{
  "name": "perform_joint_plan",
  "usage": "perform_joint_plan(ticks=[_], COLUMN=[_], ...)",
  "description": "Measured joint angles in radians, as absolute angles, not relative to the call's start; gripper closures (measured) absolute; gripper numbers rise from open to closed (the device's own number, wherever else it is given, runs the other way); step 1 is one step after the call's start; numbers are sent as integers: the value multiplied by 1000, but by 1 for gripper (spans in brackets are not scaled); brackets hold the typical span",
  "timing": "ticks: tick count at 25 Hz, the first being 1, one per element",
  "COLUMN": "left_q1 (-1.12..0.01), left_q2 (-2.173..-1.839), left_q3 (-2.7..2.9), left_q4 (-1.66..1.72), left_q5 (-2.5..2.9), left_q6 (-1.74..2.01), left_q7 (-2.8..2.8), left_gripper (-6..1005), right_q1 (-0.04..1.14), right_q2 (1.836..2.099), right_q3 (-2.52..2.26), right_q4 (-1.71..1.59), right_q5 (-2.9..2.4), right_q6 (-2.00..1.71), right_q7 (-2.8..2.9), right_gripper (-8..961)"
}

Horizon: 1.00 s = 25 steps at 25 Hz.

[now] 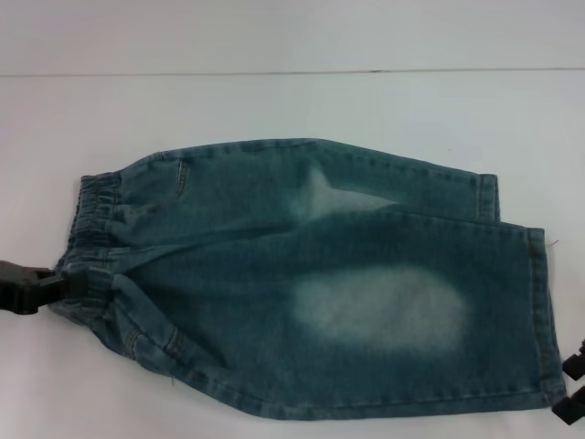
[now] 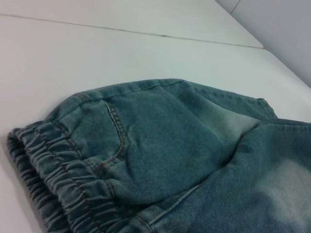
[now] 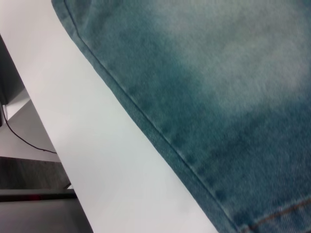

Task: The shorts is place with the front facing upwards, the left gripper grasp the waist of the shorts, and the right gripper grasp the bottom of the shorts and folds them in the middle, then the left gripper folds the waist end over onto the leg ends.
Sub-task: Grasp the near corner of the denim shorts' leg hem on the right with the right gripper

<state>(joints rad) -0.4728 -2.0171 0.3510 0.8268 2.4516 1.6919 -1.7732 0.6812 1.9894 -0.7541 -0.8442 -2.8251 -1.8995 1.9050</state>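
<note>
The shorts [image 1: 320, 274] lie on the white table, folded lengthwise with one leg over the other. Their ruffled waist [image 1: 91, 229] points to the robot's left and the stitched leg hems [image 1: 539, 311] to its right. My left gripper [image 1: 64, 283] is at the waistband's near part, shut on bunched denim there. My right gripper [image 1: 569, 386] stands at the near right hem corner, its two black fingers apart and off the cloth. The left wrist view shows the elastic waistband [image 2: 53, 170] and a pocket seam [image 2: 114, 126]. The right wrist view shows a leg's seam edge [image 3: 160, 136].
The white table [image 1: 274, 101] spreads beyond the shorts on all sides, with a thin seam line [image 1: 292, 71] at the back. In the right wrist view the table's edge [image 3: 43, 126] drops to a grey floor with a thin cable [image 3: 24, 138].
</note>
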Motion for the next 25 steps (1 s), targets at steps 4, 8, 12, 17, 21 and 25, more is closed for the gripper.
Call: perform_joint_plan(ticks=[4,8,12,17,21,25], left_q1=[-469,-464,-462,-461,-462,-462], left_q2=[-2017,-2017,-2018,-2012,-2009,-2012], left_q3=[350,347,346,344,344,344], left_q4=[827,827,827,834,836,836], left_q5=[2451,2451,2451,2451,2451,2451], left_q6=[1692,1692,1692,1693,1697,1695], left_q7=[-1773,-1773,-1773,-1778,-1785,-1785], left_gripper=[956,951,946,940,935,930], right_q1=[693,696,696,693,689,688], right_q2=[2004,2007,2009,2009,2011,2013], right_q3=[-759,-757,-751,-747,-741,-741], right_q4=[-844,-844,-844,-844,-841,-822], right_q5=[-2825,-2818,-2816,-2816,-2816,-2816], right_q6=[-1894,-1885,-1880,-1875,-1862,-1848], right_q7=[1915,1914,1910,1912,1908,1905], right_gripper=[116,123,211,396,511,644])
